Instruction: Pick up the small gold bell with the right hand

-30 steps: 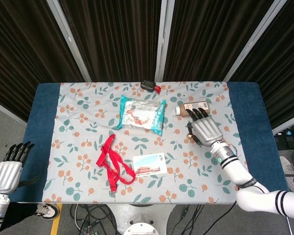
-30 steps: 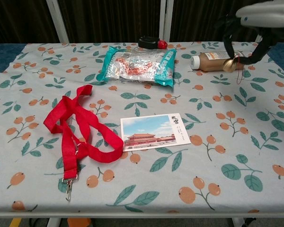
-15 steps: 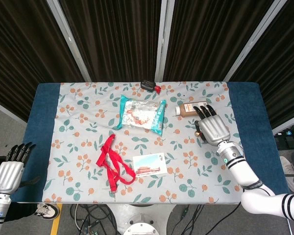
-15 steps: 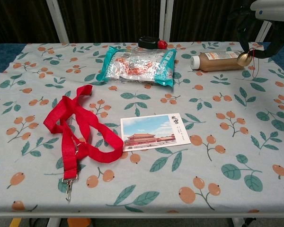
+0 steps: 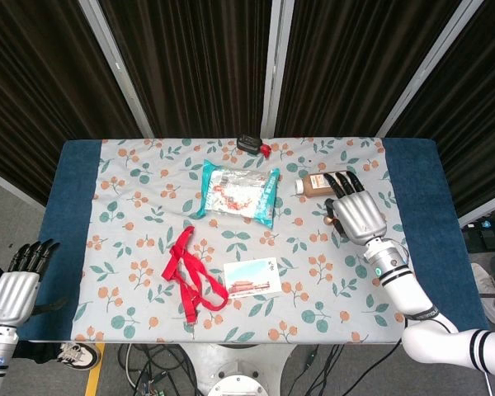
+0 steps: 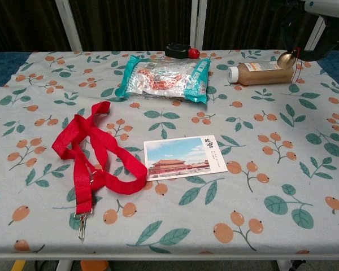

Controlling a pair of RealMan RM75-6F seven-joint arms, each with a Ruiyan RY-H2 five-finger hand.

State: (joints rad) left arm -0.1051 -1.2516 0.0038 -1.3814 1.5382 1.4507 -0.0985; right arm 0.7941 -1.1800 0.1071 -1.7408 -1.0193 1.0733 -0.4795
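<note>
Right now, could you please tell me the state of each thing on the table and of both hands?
Small gold bell: lifted off the cloth, held by the right hand.
Brown bottle: lying on its side, cap on.
Snack packet: flat, sealed.
Red lanyard: loose, looped.
Postcard: face up.
Black and red object: at the far edge.
Left hand: off the table, empty.
</note>
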